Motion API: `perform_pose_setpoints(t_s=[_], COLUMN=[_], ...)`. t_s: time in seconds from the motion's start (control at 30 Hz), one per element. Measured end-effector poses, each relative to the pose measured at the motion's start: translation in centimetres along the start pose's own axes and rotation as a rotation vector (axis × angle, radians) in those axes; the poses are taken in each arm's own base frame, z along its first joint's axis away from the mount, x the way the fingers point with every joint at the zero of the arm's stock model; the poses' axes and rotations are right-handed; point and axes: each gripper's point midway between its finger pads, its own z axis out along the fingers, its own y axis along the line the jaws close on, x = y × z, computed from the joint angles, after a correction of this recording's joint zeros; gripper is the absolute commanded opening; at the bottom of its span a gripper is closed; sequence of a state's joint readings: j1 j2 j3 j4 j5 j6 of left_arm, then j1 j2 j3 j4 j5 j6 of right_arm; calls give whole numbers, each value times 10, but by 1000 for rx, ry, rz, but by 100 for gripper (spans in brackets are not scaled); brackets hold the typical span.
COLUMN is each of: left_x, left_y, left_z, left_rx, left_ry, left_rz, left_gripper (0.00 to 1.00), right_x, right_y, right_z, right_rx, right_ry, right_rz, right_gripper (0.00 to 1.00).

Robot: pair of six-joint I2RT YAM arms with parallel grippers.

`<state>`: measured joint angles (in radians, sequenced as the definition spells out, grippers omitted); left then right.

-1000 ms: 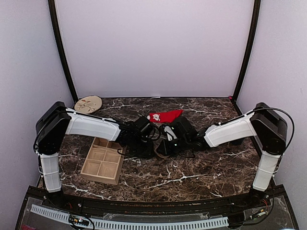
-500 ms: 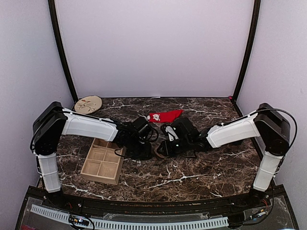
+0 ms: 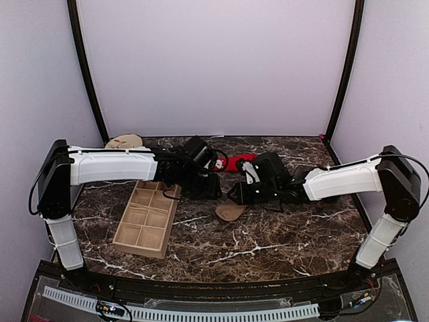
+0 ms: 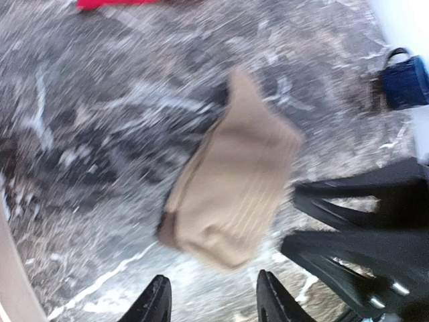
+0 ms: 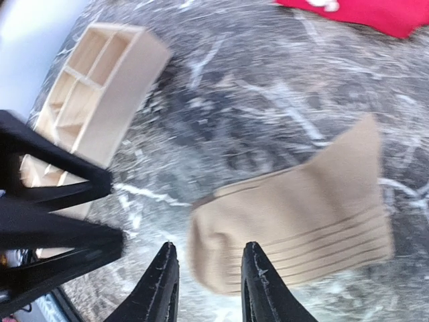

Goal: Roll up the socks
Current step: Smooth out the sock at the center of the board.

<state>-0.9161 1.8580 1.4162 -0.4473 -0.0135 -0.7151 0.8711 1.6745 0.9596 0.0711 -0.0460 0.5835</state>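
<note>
The tan sock (image 3: 231, 212) lies folded into a short bundle on the marble table, free of both grippers. In the left wrist view the tan sock (image 4: 231, 194) sits just beyond my left gripper (image 4: 213, 298), which is open with nothing between its fingers. My right gripper (image 5: 209, 268) is open too and hovers over the near end of the tan sock (image 5: 301, 215) without pinching it. From above, the left gripper (image 3: 212, 192) and right gripper (image 3: 236, 196) face each other just behind the sock. The red sock (image 3: 234, 162) with its white patch lies flat further back.
A wooden compartment tray (image 3: 144, 218) sits at the left, close to the left arm. A round plate (image 3: 124, 141) lies at the back left corner. Black side posts and lilac walls bound the table.
Both arms have lifted and drawn toward the back. The right gripper has opened and let go of the tan sock, which now lies uncovered in front of the grippers.
</note>
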Motion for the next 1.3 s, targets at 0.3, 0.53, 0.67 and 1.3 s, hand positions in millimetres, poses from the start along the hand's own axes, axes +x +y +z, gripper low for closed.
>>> perform_pose_setpoints(t_s=[0.3, 0.53, 0.67, 1.3], left_x=[-3, 11, 13, 45], left_y=[-17, -24, -35, -16], left_z=[26, 43, 43, 72], left_rx=[44, 86, 126, 92], left_ry=[45, 100, 98, 193], left_rz=[35, 55, 71, 117], left_gripper=[36, 28, 24, 21], right_x=[-11, -14, -18, -18], right_y=[-54, -68, -67, -73], right_z=[-4, -4, -2, 35], right_rx=[93, 94, 74, -89], right_ry=[-20, -29, -43, -46], right_rz=[56, 74, 76, 158], right_gripper=[29, 27, 26, 25])
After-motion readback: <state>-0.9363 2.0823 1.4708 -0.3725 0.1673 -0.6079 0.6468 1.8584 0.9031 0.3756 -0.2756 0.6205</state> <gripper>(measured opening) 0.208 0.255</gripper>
